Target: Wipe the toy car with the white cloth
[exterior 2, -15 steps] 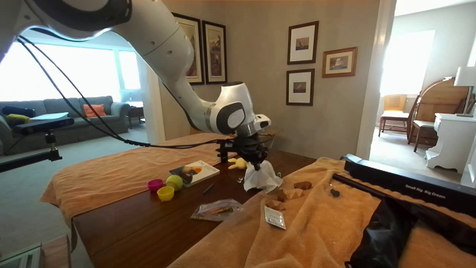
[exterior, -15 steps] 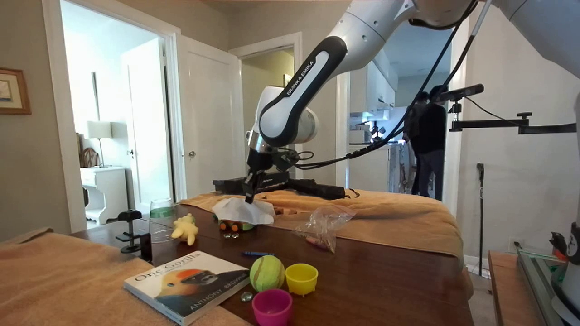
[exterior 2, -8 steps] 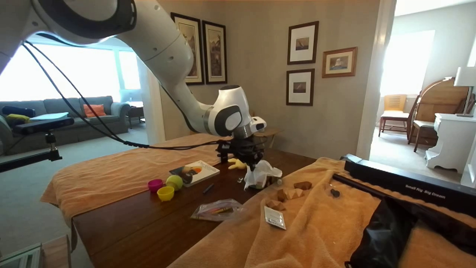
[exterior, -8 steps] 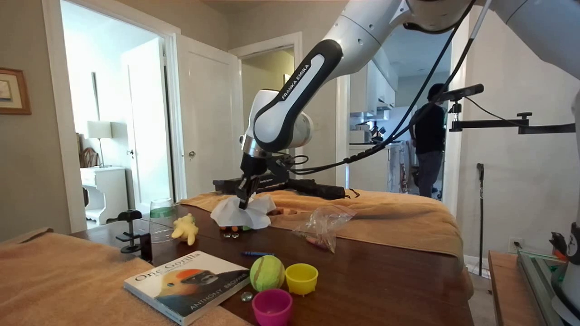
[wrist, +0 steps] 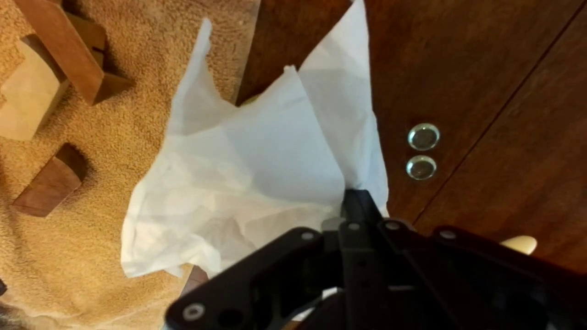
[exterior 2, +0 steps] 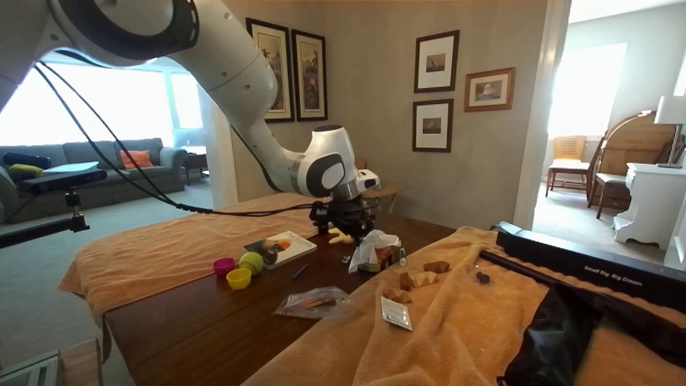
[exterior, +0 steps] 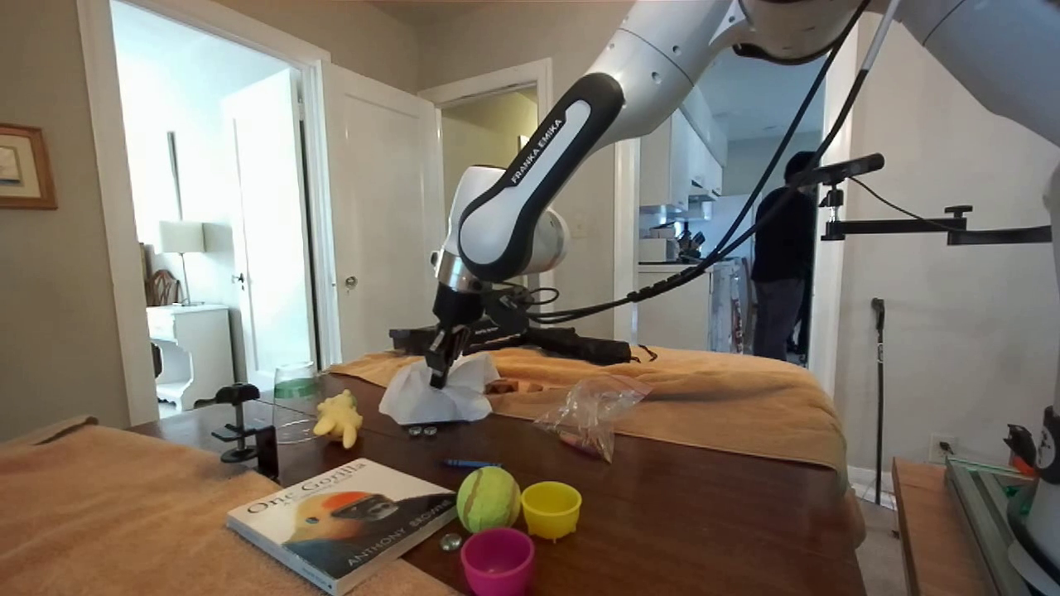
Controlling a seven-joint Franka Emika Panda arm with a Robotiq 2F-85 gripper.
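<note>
While the pincer (exterior: 437, 382) grips the white cloth (exterior: 448, 404) toward the far edge of the counter (exterior: 704, 521) in an exterior view, the toy car (exterior 2: 384, 258) shows partly beneath in an exterior view. In the wrist view, cloth mostly hides it.

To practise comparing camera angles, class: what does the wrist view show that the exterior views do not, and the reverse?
Only the wrist view: a close look from above at the gripper pinching the white cloth.
Only the exterior views: the book, yellow-green ball, magenta cup and yellow cup; in an exterior view, also a side of the toy car.
Shared: gripper, white cloth, two glass beads, wooden blocks and brown table.
</note>
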